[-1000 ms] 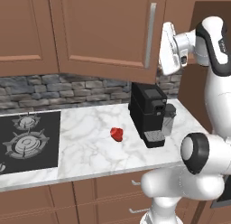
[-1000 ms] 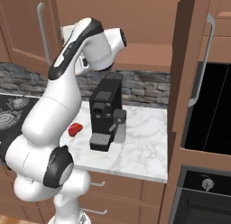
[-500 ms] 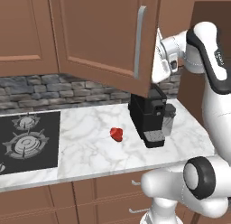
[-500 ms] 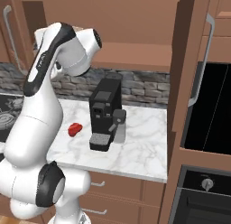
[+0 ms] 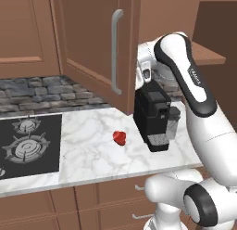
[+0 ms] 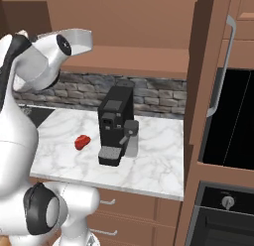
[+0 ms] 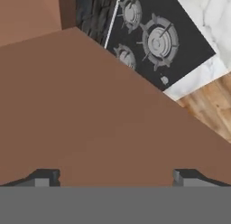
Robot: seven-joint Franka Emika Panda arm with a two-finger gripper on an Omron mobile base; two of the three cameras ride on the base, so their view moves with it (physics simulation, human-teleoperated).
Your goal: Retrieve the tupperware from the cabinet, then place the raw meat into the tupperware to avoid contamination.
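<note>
The white arm rises from the base, bends at a dark elbow and reaches up and forward, its hand tucked behind the edge of the swung-open cabinet door (image 5: 92, 53) at about the height of the cabinet's wooden shelf (image 6: 134, 59). In the hand view the gripper (image 7: 115, 175) has its two dark fingertips (image 7: 43, 177) standing far apart with nothing between them — released, gripping nothing — and they face a broad flat brown wooden panel just ahead. Past that panel's edge the same view looks down on the black cooktop (image 7: 153, 38) with its grey burners, a strip of white marble counter and some wooden floor. From the left base view the door stands open toward the camera, its long vertical silver bar handle (image 5: 115, 50) showing on the front face, while the arm's upper link crosses behind the door's free edge. The raw meat (image 5: 120, 138) lies on the marble counter (image 6: 158, 155) as a small dark-red lump, apart from the arm, between the cooktop and the black coffee machine (image 6: 115, 125), nearer the machine. In the right base view the open cabinet shows its shelf above the stone backsplash (what sits further in cannot be made out from this angle), and the coffee machine stands directly beneath it. A tall wooden unit with a black oven (image 6: 233, 126) stands to the right.
</note>
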